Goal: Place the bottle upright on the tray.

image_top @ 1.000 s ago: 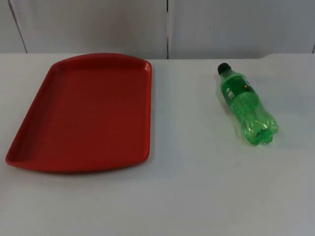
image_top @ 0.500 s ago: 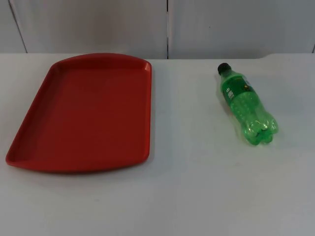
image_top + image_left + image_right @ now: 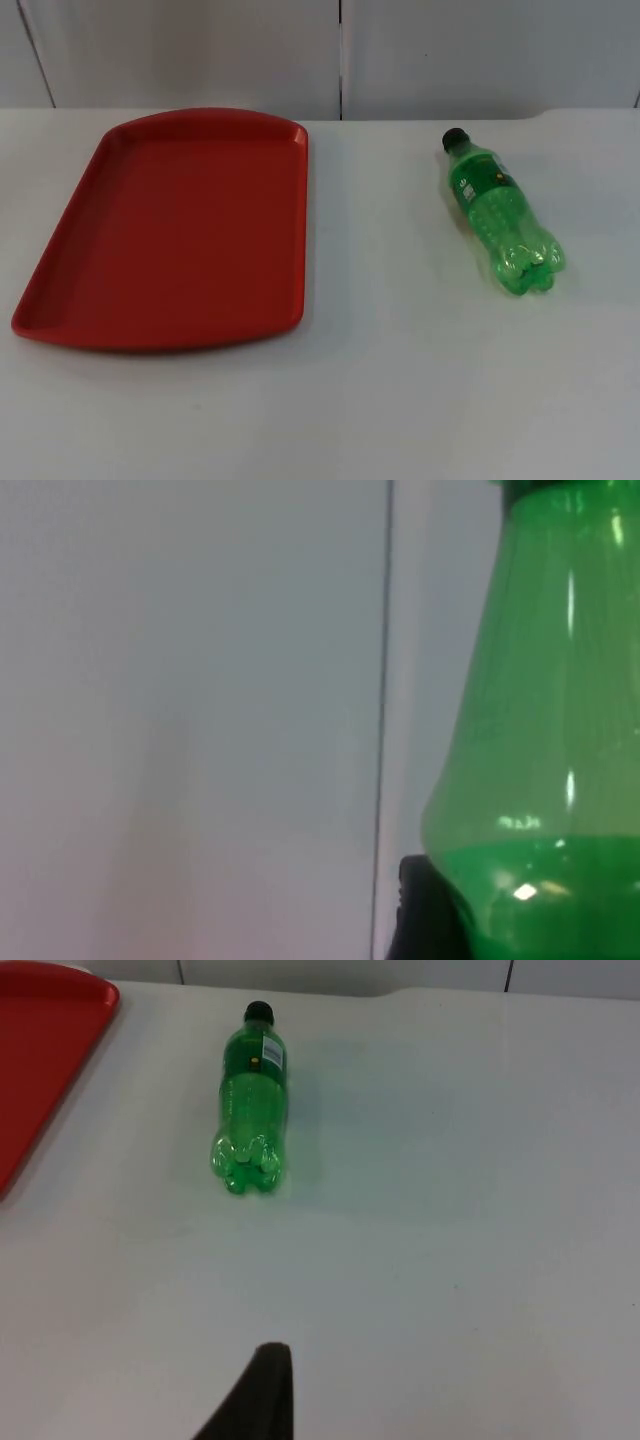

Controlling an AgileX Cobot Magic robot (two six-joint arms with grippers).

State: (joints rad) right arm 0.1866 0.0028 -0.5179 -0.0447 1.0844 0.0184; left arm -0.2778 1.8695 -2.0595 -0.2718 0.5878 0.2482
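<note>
On the white worktop (image 3: 400,400) the green plastic bottle (image 3: 502,218) lay on its side, right of the red plastic tray (image 3: 60,300), well apart. I had nothing done; my left gripper held another green bottle, and the right was empty.

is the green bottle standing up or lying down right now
Lying down. The green bottle rests on its side on the white table, black cap toward the wall, apart from the red tray.

Right claw (image 3: 258,1405) hovers high, angled downward; left claw (image 3: 425,920) points level.
</note>
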